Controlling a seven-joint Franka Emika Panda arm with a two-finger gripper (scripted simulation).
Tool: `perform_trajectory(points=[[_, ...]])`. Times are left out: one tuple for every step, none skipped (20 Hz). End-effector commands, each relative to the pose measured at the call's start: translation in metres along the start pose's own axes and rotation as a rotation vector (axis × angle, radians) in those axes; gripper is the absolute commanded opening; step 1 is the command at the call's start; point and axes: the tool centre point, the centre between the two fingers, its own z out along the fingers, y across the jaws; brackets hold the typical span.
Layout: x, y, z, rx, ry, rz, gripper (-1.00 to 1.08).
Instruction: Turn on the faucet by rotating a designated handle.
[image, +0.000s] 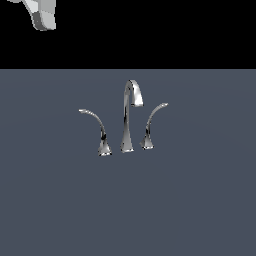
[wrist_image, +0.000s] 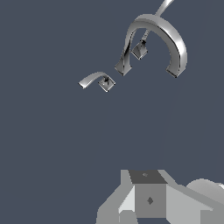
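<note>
The chrome faucet stands mid-floor in the exterior view, with its tall gooseneck spout (image: 128, 115) in the middle. The designated handle (image: 95, 125) is on the exterior view's left, a long lever arching over to a nearly level tip. The shorter handle (image: 151, 125), tip swept upward, is on the right. In the wrist view I see the spout (wrist_image: 157, 33), the designated handle (wrist_image: 97, 80) and the shorter handle (wrist_image: 142, 47). My gripper (image: 42, 15) is high at the far upper left, well away from the faucet. Only part of it (wrist_image: 146, 192) shows in the wrist view, and its jaws are not readable.
The faucet set stands on a flat, plain dark grey-blue floor (image: 128, 210). A black background lies beyond the floor's far edge (image: 150, 69). No other objects are in view.
</note>
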Motion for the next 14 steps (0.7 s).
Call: perform_trajectory(points=[[0.006,-0.011,0.013,0.001,0.0,0.054,-1.0],[0.009,-0.015,0.018,0.001,0.0,0.075,-1.0],[0.011,-0.019,0.023,0.001,0.001,0.096,-1.0],[0.014,-0.023,0.028,0.001,0.001,0.116,-1.0],[0.017,-0.027,0.032,0.001,0.001,0.136,-1.0],[0.02,-0.031,0.037,0.001,0.001,0.156,-1.0],[0.023,-0.034,0.042,0.001,0.001,0.176,-1.0],[0.026,-0.038,0.046,0.001,0.001,0.196,-1.0],[0.029,-0.041,0.051,0.001,0.001,0.216,-1.0],[0.032,-0.045,0.056,0.001,0.002,0.235,-1.0],[0.035,-0.048,0.06,0.001,0.002,0.254,-1.0],[0.038,-0.051,0.065,0.001,0.002,0.273,-1.0],[0.042,-0.054,0.069,0.001,0.002,0.292,-1.0],[0.045,-0.057,0.074,0.0,0.002,0.311,-1.0]])
